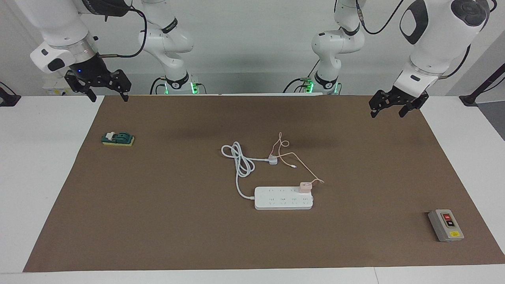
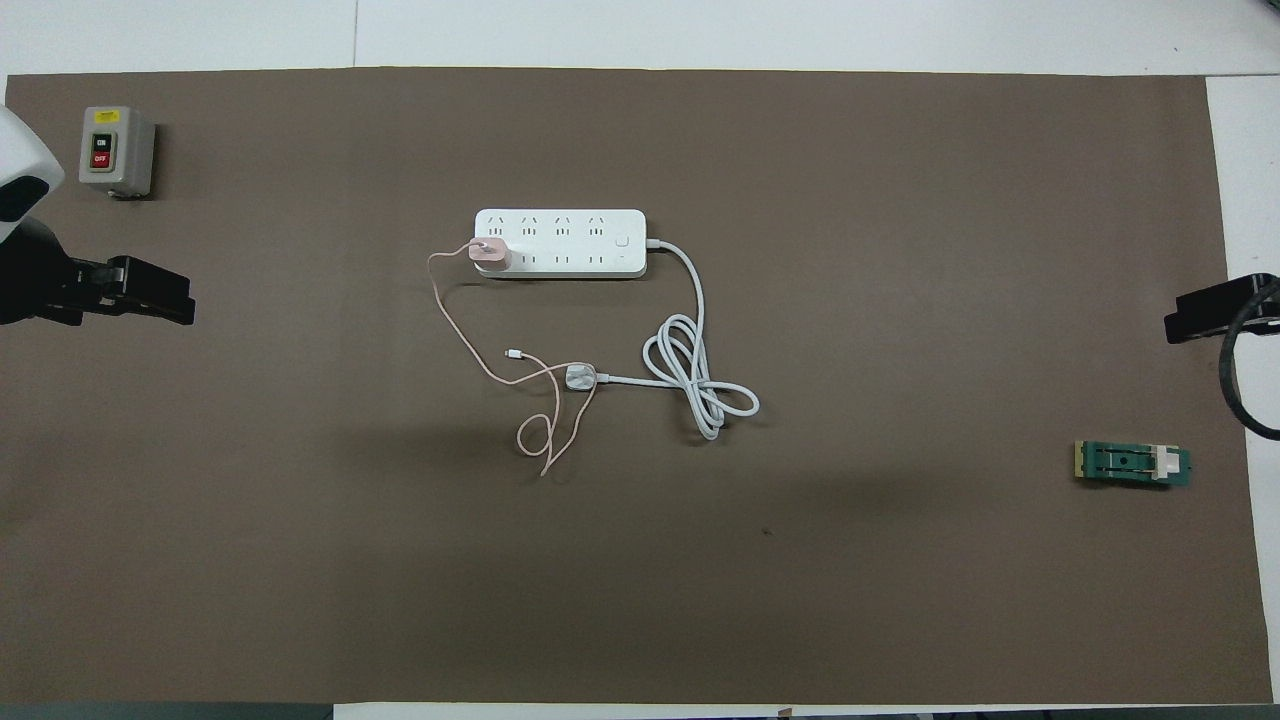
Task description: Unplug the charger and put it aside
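Both grippers, left gripper (image 1: 388,106) and right gripper (image 1: 106,90), hang spread wide, empty, well apart from the power strip (image 1: 283,198); yanking the charger (image 1: 305,186) could drag that light strip.

Place: you face a robotics lab.
Signs: plain white walls, white table (image 1: 47,165) under a brown mat (image 1: 158,221), two mounted arms.

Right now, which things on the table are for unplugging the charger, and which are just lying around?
For the job:
- charger, plugged into the power strip
- power strip
- left gripper and right gripper, both waiting near the mat's ends

Just lying about:
- grey switch box, toward the left arm's end
- green block, toward the right arm's end
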You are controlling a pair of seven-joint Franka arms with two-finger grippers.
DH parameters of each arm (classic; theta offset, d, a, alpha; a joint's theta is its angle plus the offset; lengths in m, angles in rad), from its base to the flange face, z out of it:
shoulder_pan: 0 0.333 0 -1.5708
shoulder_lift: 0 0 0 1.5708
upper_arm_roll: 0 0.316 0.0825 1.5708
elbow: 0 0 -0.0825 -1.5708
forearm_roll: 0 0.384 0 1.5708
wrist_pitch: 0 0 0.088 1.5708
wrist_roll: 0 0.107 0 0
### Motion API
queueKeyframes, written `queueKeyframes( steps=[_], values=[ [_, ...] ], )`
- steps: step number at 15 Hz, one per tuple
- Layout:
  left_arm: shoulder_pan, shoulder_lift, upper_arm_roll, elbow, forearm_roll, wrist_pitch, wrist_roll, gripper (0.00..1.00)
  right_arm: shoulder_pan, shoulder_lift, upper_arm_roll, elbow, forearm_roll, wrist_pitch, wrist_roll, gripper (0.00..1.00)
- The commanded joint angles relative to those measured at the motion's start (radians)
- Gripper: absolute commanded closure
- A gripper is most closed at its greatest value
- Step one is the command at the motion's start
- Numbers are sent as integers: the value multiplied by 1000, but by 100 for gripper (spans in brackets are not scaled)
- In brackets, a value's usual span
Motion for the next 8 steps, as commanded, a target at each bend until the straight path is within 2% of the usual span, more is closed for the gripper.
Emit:
queueKeyframes(
  steps=[1,8],
  values=[
    [7,-34,2,-43,-7,25,20,0,-11,-20,7,-26,-2,-13,-2,0],
    [7,-34,2,-43,-7,23,20,0,-11,-23,7,-29,1,-8,-5,0]
  ],
)
